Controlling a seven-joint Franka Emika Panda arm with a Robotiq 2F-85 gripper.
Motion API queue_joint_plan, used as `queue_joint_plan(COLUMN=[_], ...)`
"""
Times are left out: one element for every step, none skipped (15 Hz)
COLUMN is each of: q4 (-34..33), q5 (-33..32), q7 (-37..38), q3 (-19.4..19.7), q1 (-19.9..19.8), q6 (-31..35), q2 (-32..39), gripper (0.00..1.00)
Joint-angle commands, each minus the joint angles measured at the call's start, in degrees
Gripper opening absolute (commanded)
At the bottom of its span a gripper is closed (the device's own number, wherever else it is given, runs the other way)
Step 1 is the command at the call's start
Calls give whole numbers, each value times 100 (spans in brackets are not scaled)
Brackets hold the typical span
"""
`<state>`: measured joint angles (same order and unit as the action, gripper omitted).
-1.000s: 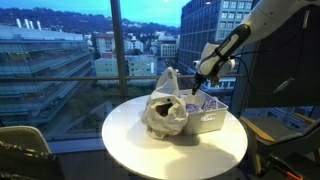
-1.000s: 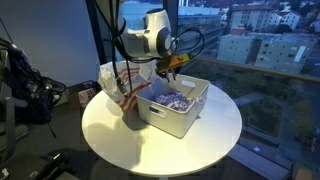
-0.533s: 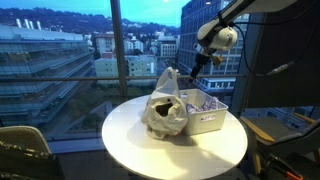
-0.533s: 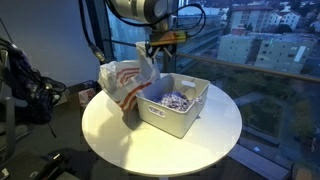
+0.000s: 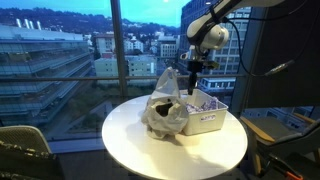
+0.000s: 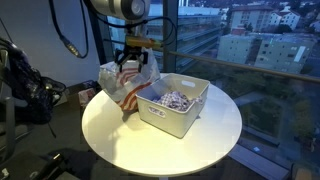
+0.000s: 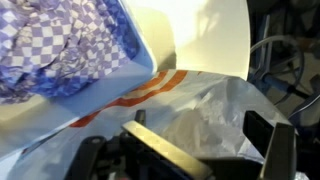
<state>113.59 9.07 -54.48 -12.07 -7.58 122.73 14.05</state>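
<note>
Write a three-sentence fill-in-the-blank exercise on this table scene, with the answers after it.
1. The gripper hangs above the bag with its jaws ___.
2. The bag bears ___ stripes.
3. Bag and bin stand on a ___ white table.
Missing words: open; orange; round.
</note>
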Motion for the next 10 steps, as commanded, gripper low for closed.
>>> queue_joint_plan(q4=[-52, -84, -137, -178, -220, -295, -396, -482, -544, -610], q5=[-342, -515, -595, -677, -734, -815, -910, -1051, -1208, -1437], q7=[-497, -579, -622, -683, -753, -811, -815, -826, -829, -827], q3=[89, 81, 55, 28, 6, 2, 29, 82, 120, 179], q1=[488, 605, 705, 796, 872, 946, 1006, 1044, 1069, 1092], q6=[-129, -55, -66, -68, -30, 82, 137, 318, 563, 822], q2=[244, 329, 390, 432, 469, 542, 628, 726, 794, 875], gripper=[100, 100, 100, 100, 100, 100, 100, 100, 100, 100])
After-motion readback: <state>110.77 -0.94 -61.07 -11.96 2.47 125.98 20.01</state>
